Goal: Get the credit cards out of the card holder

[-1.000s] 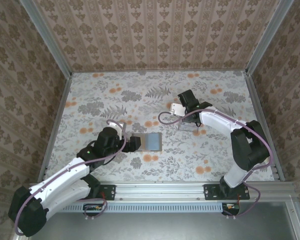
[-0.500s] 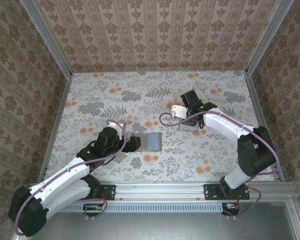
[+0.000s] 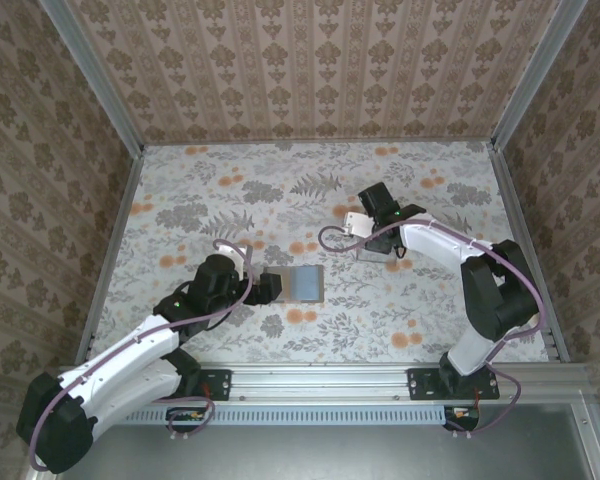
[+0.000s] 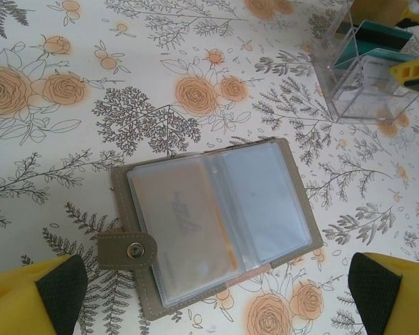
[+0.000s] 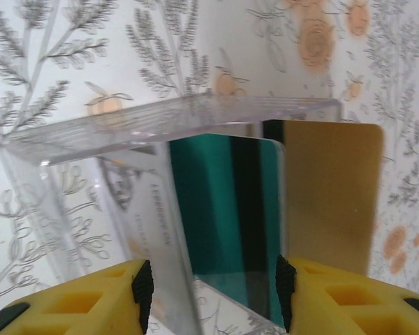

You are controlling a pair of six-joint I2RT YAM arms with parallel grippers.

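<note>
Table [image 3: 180, 200] has a white cloth printed with grey foliage and orange flowers, boxed in by brown damask-papered walls [image 3: 310, 70] and aluminium rails [image 3: 380, 378] along the edges. Card holder [image 3: 303, 284] lies open and flat near the middle of the table, inside up. It has two clear sleeves and a taupe snap tab [image 4: 129, 250] sticking out on one side. One orange credit card [image 4: 185, 223] sits in the sleeve next to the tab, while the other sleeve shows bluish-grey. Left claw [image 3: 270, 285] hovers just beside the holder with jaws wide, touching nothing; in its wrist view the holder sits between the yellow fingertips [image 4: 35, 293]. Clear plastic box [image 3: 377, 252] stands well apart, to the right and farther back. Right claw [image 5: 213, 296] is at that box, jaws about half apart and straddling a box wall and a teal card [image 5: 223, 209] with a dark stripe — cannot tell if it is clamping. A gold card [image 5: 332, 195] stands just beside the teal one.
</note>
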